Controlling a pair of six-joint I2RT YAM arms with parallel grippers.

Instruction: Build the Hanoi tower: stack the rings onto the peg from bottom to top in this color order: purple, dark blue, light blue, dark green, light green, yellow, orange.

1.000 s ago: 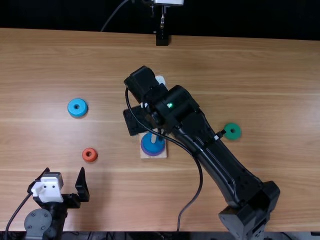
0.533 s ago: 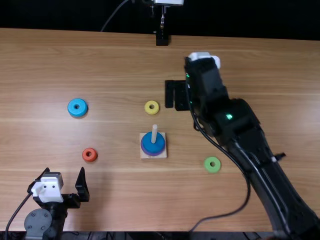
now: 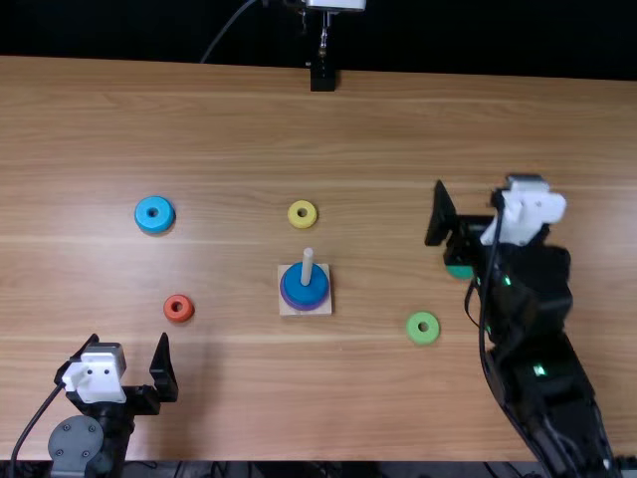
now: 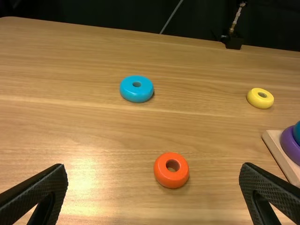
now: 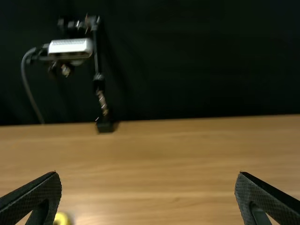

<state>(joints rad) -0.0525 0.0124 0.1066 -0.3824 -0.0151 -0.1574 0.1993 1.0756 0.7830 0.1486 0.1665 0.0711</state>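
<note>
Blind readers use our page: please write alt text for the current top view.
A wooden peg holds a dark blue ring atop a purple ring. Around it on the table lie a light blue ring, orange ring, yellow ring, light green ring and partly covered dark green ring. The left gripper and right gripper are both open and empty.

Wooden table (image 3: 199,119), rings scattered about
Around the square base (image 3: 286,309) lie a light blue ring (image 3: 141,215), orange ring (image 3: 179,318), yellow ring (image 3: 302,223), light green ring (image 3: 423,339) and a half-hidden dark green ring (image 3: 459,271).
</note>
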